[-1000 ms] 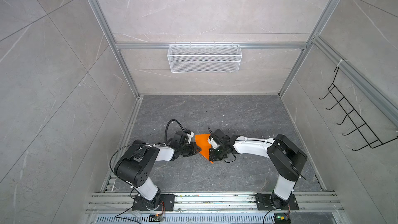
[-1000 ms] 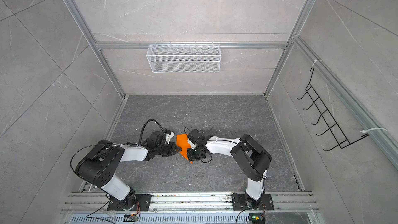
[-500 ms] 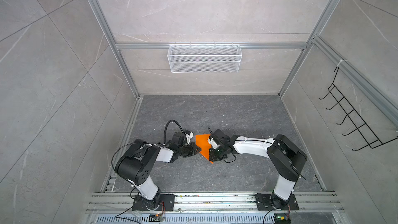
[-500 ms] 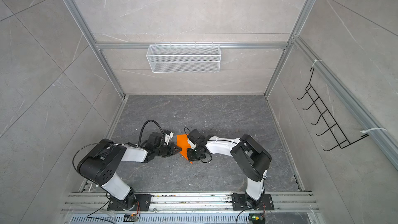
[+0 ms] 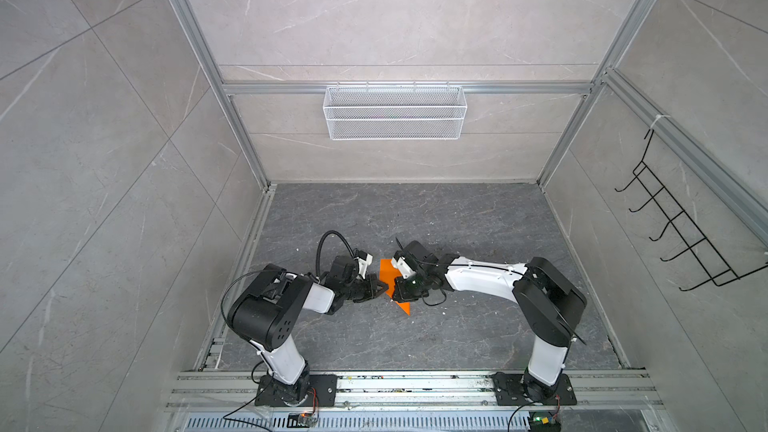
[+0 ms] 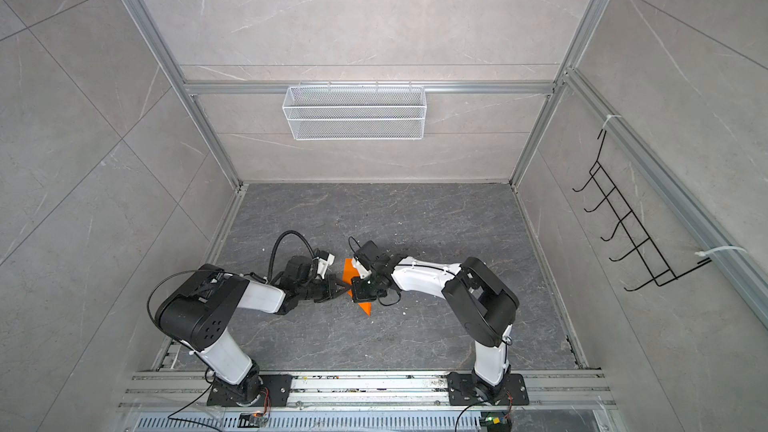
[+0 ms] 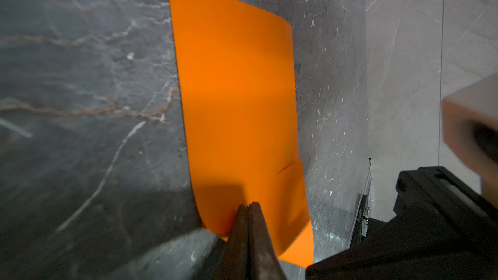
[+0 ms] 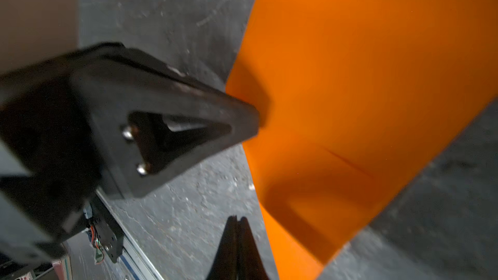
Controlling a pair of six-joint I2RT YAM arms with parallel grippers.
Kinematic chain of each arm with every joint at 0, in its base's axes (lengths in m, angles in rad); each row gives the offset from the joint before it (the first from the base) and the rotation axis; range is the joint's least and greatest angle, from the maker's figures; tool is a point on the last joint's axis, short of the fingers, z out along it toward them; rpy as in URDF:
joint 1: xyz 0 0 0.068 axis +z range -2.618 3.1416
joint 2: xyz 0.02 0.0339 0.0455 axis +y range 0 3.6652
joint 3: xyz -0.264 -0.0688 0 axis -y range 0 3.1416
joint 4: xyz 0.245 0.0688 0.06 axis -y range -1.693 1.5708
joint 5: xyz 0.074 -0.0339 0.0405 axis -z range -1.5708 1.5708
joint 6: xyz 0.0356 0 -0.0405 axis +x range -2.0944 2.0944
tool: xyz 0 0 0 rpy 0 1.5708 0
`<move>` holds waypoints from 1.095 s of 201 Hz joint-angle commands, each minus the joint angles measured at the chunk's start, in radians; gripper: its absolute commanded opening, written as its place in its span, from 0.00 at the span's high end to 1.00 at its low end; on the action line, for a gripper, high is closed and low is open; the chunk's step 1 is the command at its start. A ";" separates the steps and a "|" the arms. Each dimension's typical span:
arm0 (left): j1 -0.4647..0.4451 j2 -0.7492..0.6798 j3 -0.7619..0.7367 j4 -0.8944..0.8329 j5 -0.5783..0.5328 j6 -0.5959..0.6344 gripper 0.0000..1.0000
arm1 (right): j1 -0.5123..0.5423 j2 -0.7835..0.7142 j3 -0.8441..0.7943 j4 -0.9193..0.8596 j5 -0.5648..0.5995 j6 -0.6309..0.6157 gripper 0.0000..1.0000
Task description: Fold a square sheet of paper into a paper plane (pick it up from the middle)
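paper: orange, on the dark table near the front, between both arms' tips | left gripper: fingers pressed together, tips at the paper's edge, which curls up there; cannot tell if it is pinched | right gripper: fingers pressed together, just beside the paper

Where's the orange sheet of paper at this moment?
In both top views the square sheet of paper sits on the dark floor near the middle, between the left gripper and right gripper.
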 commanded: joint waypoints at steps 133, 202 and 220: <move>0.006 0.054 0.013 -0.219 -0.157 0.039 0.98 | 0.018 0.118 0.094 -0.130 0.098 -0.060 0.96; 0.006 0.068 0.029 -0.282 -0.197 0.020 1.00 | 0.100 0.100 0.103 -0.305 0.369 -0.177 0.90; 0.006 0.073 0.028 -0.287 -0.206 0.015 1.00 | 0.116 0.088 0.093 -0.315 0.392 -0.186 0.91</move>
